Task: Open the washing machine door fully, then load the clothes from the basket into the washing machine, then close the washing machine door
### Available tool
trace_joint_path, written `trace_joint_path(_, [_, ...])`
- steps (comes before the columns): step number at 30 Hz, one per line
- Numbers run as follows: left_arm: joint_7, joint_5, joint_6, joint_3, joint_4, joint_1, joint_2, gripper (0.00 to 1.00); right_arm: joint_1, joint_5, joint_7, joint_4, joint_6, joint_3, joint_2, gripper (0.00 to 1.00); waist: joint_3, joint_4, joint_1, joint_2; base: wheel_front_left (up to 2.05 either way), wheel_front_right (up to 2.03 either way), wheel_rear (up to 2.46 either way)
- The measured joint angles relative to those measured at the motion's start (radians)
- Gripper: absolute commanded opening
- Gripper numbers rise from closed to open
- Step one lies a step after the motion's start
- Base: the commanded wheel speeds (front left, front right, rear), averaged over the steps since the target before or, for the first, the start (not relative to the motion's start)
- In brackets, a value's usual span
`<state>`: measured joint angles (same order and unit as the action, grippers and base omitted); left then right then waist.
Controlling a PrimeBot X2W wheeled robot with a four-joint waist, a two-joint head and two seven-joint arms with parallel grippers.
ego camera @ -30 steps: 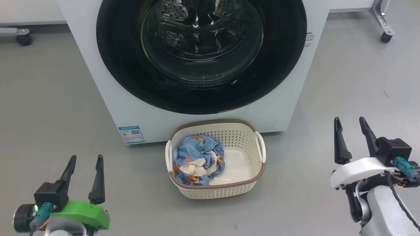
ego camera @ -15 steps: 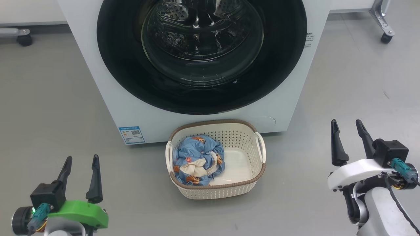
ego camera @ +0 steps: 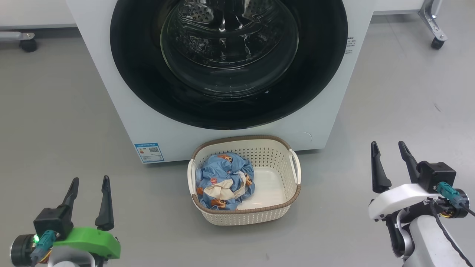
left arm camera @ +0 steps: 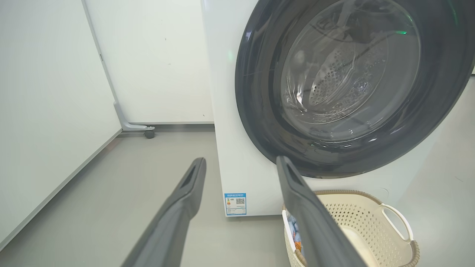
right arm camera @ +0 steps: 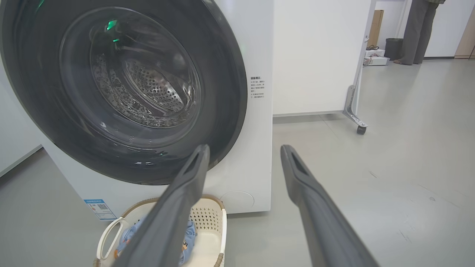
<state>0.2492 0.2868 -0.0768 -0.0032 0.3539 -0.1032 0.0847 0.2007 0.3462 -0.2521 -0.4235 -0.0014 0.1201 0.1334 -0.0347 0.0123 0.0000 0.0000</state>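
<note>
1. The left gripper (ego camera: 90, 180) sits at the lower left of the head view on a green wrist piece. Its two dark fingers (ego camera: 105, 207) point up the view toward the washing machine (ego camera: 122, 111) and stand wide apart with nothing between them
2. The right gripper (ego camera: 387, 144) sits at the lower right on a white wrist piece, a little further up the view than the left one. Its fingers are also spread and empty, leaning slightly leftward
3. Both grippers are well apart from the machine and from the basket (ego camera: 241, 137), which lies between them
4. The door (ego camera: 230, 113) lies flat against the machine's front, shut, and the perforated drum (ego camera: 193, 15) shows through its glass
5. The basket stands on the grey floor (ego camera: 55, 111) close before the machine's lower edge, under the door; I cannot tell whether they touch. The clothes (ego camera: 222, 181) lie bunched in its left half, and its right half is bare
6. Bare floor spreads on both sides of the basket. To the left, a white panel (left arm camera: 44, 111) runs along the floor, with a caster (left arm camera: 149, 133) at a corner behind. To the right, another caster (right arm camera: 361, 129) carries a white panel (right arm camera: 315, 55), and a person's legs (right arm camera: 417, 29) stand far beyond it
</note>
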Motion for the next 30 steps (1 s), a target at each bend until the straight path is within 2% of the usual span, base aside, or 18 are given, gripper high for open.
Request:
trace_joint_path(17, [0.000,-0.036,-0.009,0.006,-0.001,-0.001,-0.006,1.00,0.000,-0.006,0.000,-0.016,0.009,-0.004,-0.006,1.00,0.000,0.005,0.0000,0.0001,0.02,0.02,-0.03])
trace_joint_path(30, [0.000,-0.041,-0.021,0.012,-0.005,-0.002,-0.008,1.00,0.000,-0.014,0.000,-0.016,0.011,-0.012,-0.012,1.00,0.000,0.009,0.0000,0.0000,0.27,0.27,-0.54])
